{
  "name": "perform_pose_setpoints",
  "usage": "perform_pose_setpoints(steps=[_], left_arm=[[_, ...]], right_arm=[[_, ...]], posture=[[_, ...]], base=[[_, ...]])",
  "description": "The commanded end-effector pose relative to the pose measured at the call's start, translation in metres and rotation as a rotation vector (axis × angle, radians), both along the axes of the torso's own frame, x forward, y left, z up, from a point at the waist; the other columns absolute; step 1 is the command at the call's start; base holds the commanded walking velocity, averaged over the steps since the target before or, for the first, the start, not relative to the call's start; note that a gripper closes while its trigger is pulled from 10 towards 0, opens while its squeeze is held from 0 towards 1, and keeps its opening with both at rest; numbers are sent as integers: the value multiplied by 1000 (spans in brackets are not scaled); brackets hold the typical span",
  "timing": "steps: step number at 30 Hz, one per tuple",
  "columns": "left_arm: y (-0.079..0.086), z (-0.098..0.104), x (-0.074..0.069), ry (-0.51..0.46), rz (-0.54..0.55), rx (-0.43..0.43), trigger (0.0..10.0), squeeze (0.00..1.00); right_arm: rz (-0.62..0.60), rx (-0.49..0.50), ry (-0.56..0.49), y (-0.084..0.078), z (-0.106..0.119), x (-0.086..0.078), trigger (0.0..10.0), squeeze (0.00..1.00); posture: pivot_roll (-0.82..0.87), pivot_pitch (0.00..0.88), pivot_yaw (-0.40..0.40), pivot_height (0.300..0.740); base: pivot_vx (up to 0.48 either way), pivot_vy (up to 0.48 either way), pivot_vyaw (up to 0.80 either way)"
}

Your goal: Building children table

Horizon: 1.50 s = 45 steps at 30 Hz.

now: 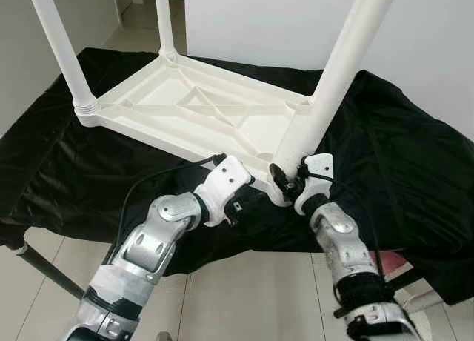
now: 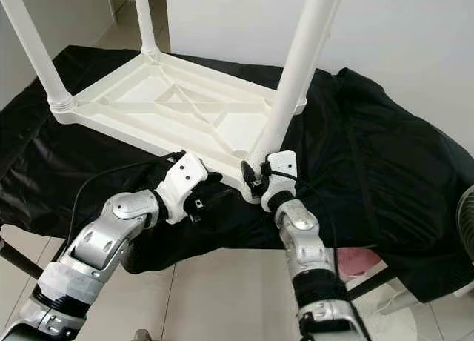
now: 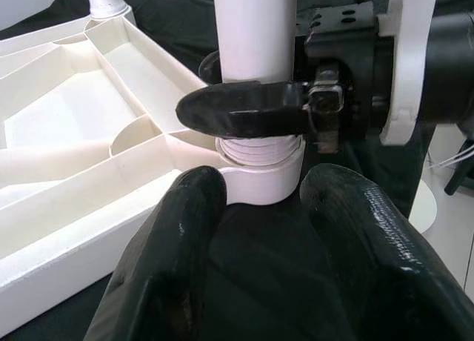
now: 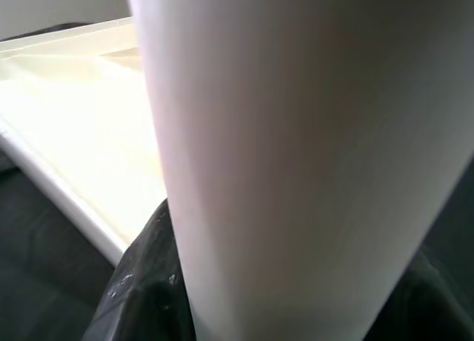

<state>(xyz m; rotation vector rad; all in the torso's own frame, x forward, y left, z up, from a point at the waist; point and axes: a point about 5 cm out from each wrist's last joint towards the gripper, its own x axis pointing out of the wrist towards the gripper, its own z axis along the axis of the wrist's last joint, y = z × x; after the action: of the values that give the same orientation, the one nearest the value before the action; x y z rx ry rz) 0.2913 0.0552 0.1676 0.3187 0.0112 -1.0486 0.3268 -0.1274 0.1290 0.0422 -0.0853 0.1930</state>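
White plastic children's table top (image 1: 185, 107) lies upside down on a black cloth-covered table (image 1: 400, 156), ribbed underside up so the leg sockets are reachable. Four legs stand in it: far left, far middle, far right, and the near-right white tubular leg (image 1: 329, 81) I'm working on. My right hand (image 1: 290, 179) is clenched around that leg just above its threaded base, right at the near-right corner socket (image 3: 259, 181); gripping low looks like the way to keep it square while it seats. My left hand (image 3: 259, 207) sits released just beside the same corner, fingers (image 3: 178, 245) apart, on the near side of the socket, probably to brace the top. Threads are exposed, so I judge it not fully seated. Cloth is wrinkled and drapes over the edges. Pale tiled floor (image 1: 244, 296), white walls.
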Motion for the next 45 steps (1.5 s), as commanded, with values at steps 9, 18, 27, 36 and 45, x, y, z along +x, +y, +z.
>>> perform_pose_setpoints(steps=[9,18,27,36,45], left_arm=[[-5,-2,-4,2,-19,-1,10000,0],[-4,-2,-4,0,-20,3,10000,0],[-5,-3,-5,3,-22,4,10000,0],[-4,-2,-5,2,-19,2,10000,0],[-6,-1,-3,-3,-29,5,10000,0]], right_arm=[[-146,85,36,26,-6,-18,10000,0],[-141,85,42,27,-3,-22,10000,0],[-111,54,-3,15,0,-26,10000,1000],[-6,1,11,-10,-9,-32,10000,0],[225,-36,-83,-15,6,-18,10000,0]], posture=[[26,13,-70,740],[30,6,-72,740],[28,7,-72,740],[23,2,-67,740],[14,0,-48,740]], base=[[0,0,0],[0,0,0],[0,0,0],[0,0,0],[0,0,0]])
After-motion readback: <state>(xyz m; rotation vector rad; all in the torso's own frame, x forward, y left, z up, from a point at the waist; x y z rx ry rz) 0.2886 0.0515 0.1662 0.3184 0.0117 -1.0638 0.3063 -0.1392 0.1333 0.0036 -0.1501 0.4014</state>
